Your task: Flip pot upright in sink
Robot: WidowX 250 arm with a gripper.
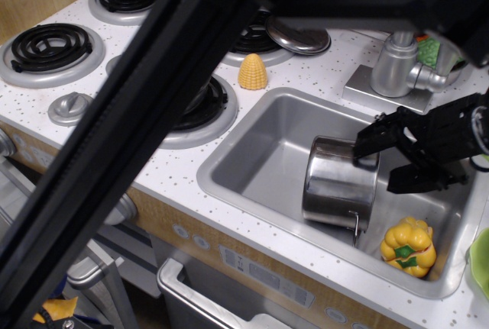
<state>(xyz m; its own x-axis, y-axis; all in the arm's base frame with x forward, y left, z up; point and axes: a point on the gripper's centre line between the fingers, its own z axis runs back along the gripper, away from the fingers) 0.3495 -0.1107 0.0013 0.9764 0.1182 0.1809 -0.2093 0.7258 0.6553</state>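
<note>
The shiny steel pot lies on its side in the middle of the grey sink. Its flat end faces left, and a wire handle hangs at its lower front edge. My black gripper comes in from the right at the pot's upper right edge. It is open: the upper finger touches or nearly touches the pot's top edge, and the lower finger hangs to the right of the pot. Nothing is held.
A yellow toy pepper lies in the sink's front right corner. A toy corn and a steel lid sit on the stovetop, with the faucet behind the sink. My dark arm crosses the left of the view and hides the front burner.
</note>
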